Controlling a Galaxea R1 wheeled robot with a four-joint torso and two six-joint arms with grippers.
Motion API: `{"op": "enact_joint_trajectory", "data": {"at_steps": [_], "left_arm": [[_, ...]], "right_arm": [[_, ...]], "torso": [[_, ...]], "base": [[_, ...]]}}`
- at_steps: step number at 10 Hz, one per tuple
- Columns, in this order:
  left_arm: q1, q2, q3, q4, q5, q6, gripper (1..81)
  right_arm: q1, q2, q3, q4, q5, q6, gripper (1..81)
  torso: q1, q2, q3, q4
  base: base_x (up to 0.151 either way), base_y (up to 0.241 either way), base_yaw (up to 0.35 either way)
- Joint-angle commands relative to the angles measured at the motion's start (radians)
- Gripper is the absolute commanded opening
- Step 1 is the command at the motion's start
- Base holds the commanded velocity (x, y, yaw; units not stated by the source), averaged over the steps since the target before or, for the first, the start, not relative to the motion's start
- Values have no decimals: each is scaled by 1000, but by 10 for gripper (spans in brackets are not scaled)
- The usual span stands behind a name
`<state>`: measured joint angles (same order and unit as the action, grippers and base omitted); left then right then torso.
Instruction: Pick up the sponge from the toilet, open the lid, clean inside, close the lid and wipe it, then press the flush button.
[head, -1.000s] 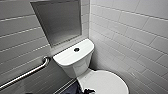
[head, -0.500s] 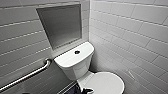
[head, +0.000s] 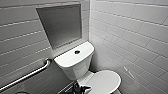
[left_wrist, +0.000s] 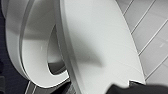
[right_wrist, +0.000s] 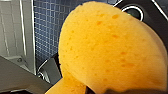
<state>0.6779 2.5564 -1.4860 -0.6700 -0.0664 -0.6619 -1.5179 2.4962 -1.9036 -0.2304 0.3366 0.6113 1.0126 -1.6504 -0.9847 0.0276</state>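
Note:
The white toilet (head: 75, 65) stands in the tiled corner, with the dark flush button (head: 77, 52) in the middle of its tank top. Its oval lid (head: 106, 81) lies over the bowl. In the left wrist view the lid (left_wrist: 97, 45) stands a little off the seat ring (left_wrist: 32, 62), with a gap between them. My left gripper (head: 80, 88) is dark and lifting the lid's near edge. The orange sponge (right_wrist: 107, 50) looms large in the right wrist view, and my right gripper (right_wrist: 96, 90) is shut on it.
A metal grab bar (head: 27, 75) runs along the left wall beside the tank. A grey recessed panel (head: 61, 25) sits above the tank. White tiled walls (head: 130, 37) close in on the right. Dark blue small-tiled floor (right_wrist: 47, 30) lies below.
The head view has shifted slightly, so the toilet sits a little lower in the picture. The lid has begun to lift off the seat ring.

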Motion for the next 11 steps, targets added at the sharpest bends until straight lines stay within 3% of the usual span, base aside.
{"op": "enact_joint_trajectory", "data": {"at_steps": [1, 5, 11], "left_arm": [[-192, -37, 72, 12, -147, -22, 811], [-212, -137, 134, 15, -228, -62, 811], [-194, -306, 190, 17, -285, -76, 811]], "right_arm": [[4, -29, 23, -17, -50, 4, 10], [3, -29, 28, -18, -50, 4, 10], [0, -40, 54, -29, -50, 2, 10]], "torso": [[0, 0, 0, 0], [0, 0, 0, 0], [0, 0, 0, 0]], "base": [[0, 0, 0], [0, 0, 0], [0, 0, 0]]}}
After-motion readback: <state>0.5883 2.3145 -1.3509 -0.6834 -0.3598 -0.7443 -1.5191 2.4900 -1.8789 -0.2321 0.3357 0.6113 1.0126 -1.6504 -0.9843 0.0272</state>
